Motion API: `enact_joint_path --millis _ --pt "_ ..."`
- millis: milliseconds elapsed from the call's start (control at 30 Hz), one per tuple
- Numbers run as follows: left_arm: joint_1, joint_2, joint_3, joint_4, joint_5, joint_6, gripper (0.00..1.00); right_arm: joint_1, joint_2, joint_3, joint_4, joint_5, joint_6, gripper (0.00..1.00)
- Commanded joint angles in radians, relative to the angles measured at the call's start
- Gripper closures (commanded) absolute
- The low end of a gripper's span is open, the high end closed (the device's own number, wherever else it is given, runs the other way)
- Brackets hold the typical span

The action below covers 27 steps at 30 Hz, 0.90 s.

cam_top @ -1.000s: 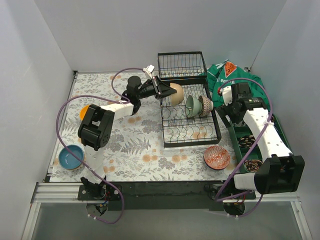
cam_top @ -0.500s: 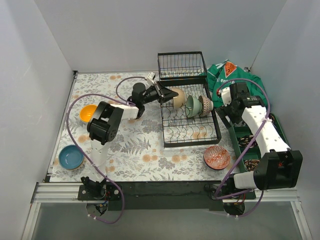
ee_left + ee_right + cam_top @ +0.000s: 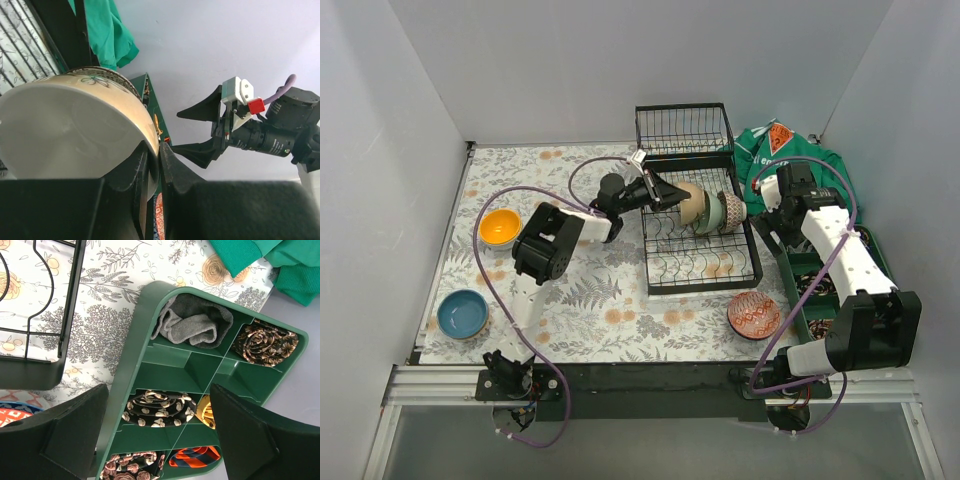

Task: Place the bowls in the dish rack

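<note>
My left gripper (image 3: pixel 665 191) is shut on the rim of a cream bowl (image 3: pixel 692 203) and holds it on edge over the black wire dish rack (image 3: pixel 672 266). The bowl sits right beside a mint green bowl (image 3: pixel 710 212) and a patterned bowl (image 3: pixel 733 210) that stand in the rack's slots. In the left wrist view both fingers (image 3: pixel 172 165) pinch the cream bowl's (image 3: pixel 70 130) rim. My right gripper (image 3: pixel 767 215) is open and empty, beside the rack's right side; in the right wrist view its fingers (image 3: pixel 75 430) are spread wide above the green tray (image 3: pixel 150 305).
A yellow-orange bowl (image 3: pixel 500 227) and a blue bowl (image 3: pixel 463 313) sit on the floral mat at the left. A red patterned bowl (image 3: pixel 754 315) lies in front of the rack. The green compartmented tray (image 3: pixel 798 292) holds rolled ties; a green cloth (image 3: pixel 790 155) lies behind it.
My left gripper has carried the cream bowl to the right along the rack, up against the mint green bowl. The right arm has barely shifted.
</note>
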Motion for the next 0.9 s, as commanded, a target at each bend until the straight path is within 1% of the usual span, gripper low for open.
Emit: enact_joint_path --millis 0,133,233,267,400,533,633,667,700,767,867 --pt "-0.017 0.007 0.078 0.155 0.002 -0.257 1.00 -0.005 0.010 0.020 -0.016 0.022 -0.016 0.10" --pt "-0.024 0.032 0.032 0.231 -0.005 -0.320 1.00 -0.003 0.021 0.024 -0.024 0.022 -0.019 0.10" --pt "-0.024 0.052 -0.025 0.335 -0.030 -0.390 1.00 -0.003 0.034 0.027 -0.032 0.023 -0.026 0.10" --pt "-0.024 0.063 -0.044 0.397 -0.033 -0.415 1.00 -0.001 0.042 0.027 -0.032 0.022 -0.026 0.10" --pt "-0.035 0.105 -0.043 0.517 -0.045 -0.504 1.00 0.000 0.065 0.032 -0.030 0.022 -0.026 0.10" --pt "-0.037 0.148 -0.037 0.558 -0.062 -0.541 1.00 0.009 0.085 0.040 -0.029 0.028 -0.033 0.11" --pt "-0.037 0.167 -0.057 0.578 -0.070 -0.541 1.00 0.020 0.099 0.049 -0.027 0.032 -0.035 0.10" --pt "-0.037 0.165 -0.065 0.561 -0.074 -0.541 0.95 0.028 0.100 0.052 -0.024 0.034 -0.035 0.10" --pt "-0.037 0.161 -0.072 0.539 -0.071 -0.542 0.85 0.031 0.100 0.053 -0.024 0.035 -0.035 0.10" --pt "-0.034 0.142 -0.088 0.508 -0.051 -0.507 0.71 0.037 0.102 0.056 -0.021 0.037 -0.035 0.10" --pt "-0.029 0.090 -0.106 0.463 -0.027 -0.425 0.67 0.045 0.097 0.056 -0.018 0.028 -0.032 0.10"
